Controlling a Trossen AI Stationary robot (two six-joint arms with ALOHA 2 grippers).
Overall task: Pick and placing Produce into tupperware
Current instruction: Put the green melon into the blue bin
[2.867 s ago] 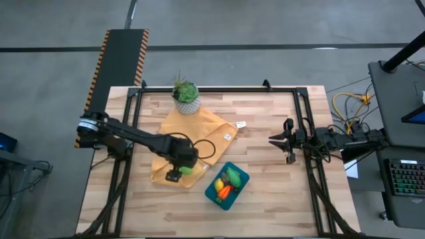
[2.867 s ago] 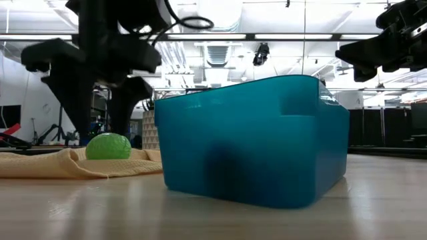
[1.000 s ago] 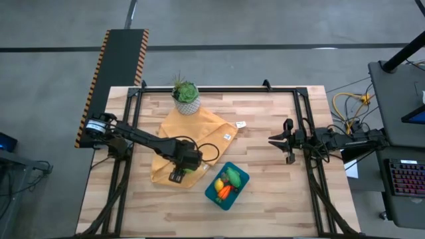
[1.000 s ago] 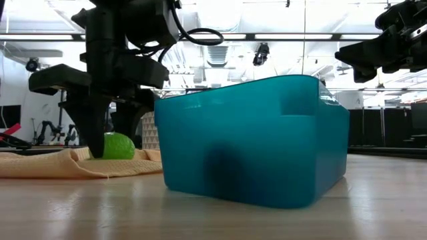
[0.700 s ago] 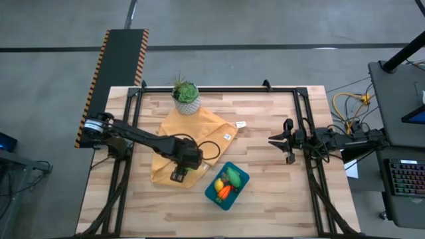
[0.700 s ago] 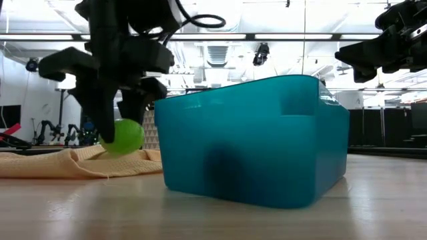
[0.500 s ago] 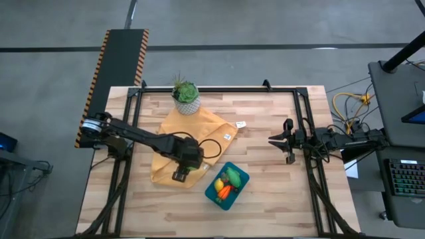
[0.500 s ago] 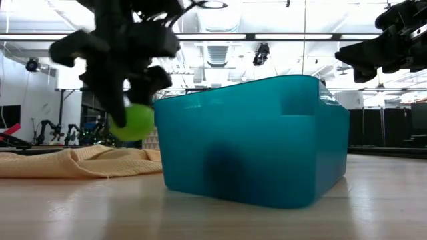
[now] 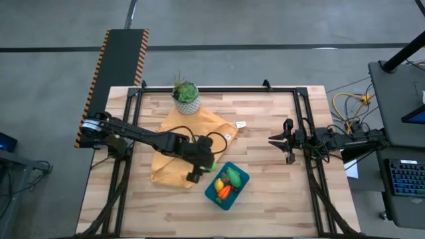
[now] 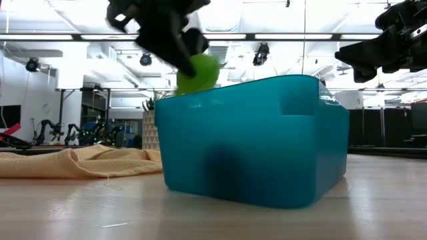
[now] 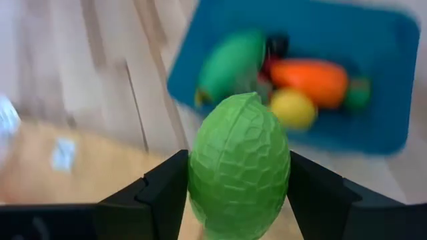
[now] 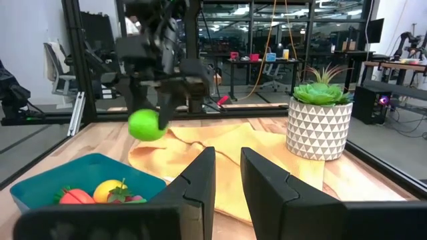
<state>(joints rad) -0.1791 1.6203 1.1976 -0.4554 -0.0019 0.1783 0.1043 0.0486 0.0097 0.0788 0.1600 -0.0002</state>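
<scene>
Produce piece, a green textured ball point(image 11: 239, 165), is clamped between the fingers of the left end effector point(image 9: 202, 166) and held in the air.

Left end effector hangs just beside the far-left rim of the teal tupperware point(image 9: 239, 190), with the ball level with its top edge in the low view. Inside the tupperware lie an orange carrot point(image 11: 310, 79), a yellow piece point(image 11: 291, 109) and a green oval piece point(image 11: 229, 63). Behind it a mustard cloth point(image 9: 174, 133) is spread on the wooden bench point(image 9: 265, 206), with a potted plant point(image 9: 186, 96) at the far end. Right end effector point(image 9: 284, 141) waits at the bench's right side, fingers slightly apart and holding nothing.
</scene>
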